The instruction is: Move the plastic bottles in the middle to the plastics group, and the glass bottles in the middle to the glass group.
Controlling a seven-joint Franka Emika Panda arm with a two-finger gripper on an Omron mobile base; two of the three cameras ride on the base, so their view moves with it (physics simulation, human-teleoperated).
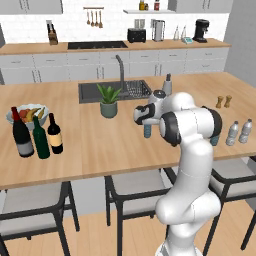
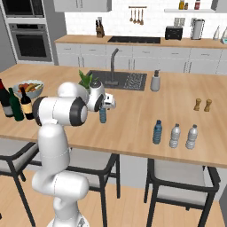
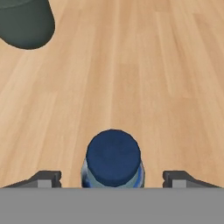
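A small blue plastic bottle [image 3: 113, 158] with a dark blue cap stands upright on the wooden island. My gripper [image 3: 112, 179] is above it, open, with one fingertip on each side of the cap and a gap on both sides. The same bottle [image 1: 147, 131] [image 2: 103, 115] sits right under the hand [image 1: 145, 116]. A second blue plastic bottle [image 2: 157, 132] stands beside the plastics group, two grey-clear bottles [image 2: 175, 135] [image 1: 232, 134]. At the left, the glass bottle with the yellowish label [image 1: 55, 134] stands next to the glass group's green bottle [image 1: 41, 139] and big dark bottle [image 1: 22, 134].
A potted plant [image 1: 108, 101] [image 3: 26, 22] stands just behind the bottle, in front of the sink [image 1: 90, 92]. A fruit bowl [image 1: 27, 116] sits behind the wine bottles. Wooden shakers [image 1: 223, 101] and a soap dispenser [image 1: 167, 85] stand further right. Stools line the island's near edge.
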